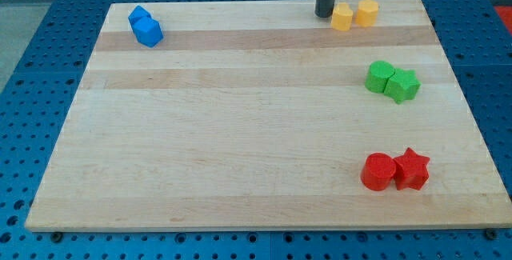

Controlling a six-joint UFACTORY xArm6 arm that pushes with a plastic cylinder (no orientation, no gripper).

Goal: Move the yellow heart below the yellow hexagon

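the rod comes down at the desk's (pixel 240 132) top edge, right of the middle, and my tip (pixel 324 14) sits just beside the yellow heart (pixel 342 18), on that block's left side and so close that i cannot tell whether they touch. there is no claw on this arm, only the plain dark rod, so nothing is spread or pinching.

the yellow heart lies near the top edge, toward the top right corner, and the yellow hexagon (pixel 366 12) is just off its right side, sitting a touch nearer the top edge. the heart is beside the hexagon, slightly lower, not under it.

the other blocks keep to the edges in pairs. two blue blocks (pixel 146 27) huddle together in the top left corner (their shapes are hard to make out from here). along the right edge, about halfway down, a green block (pixel 380 77) touches a green star (pixel 402 86). near the bottom right corner a red cylinder (pixel 378 171) stands against a red star (pixel 412 169). all of these are well apart from the tip.
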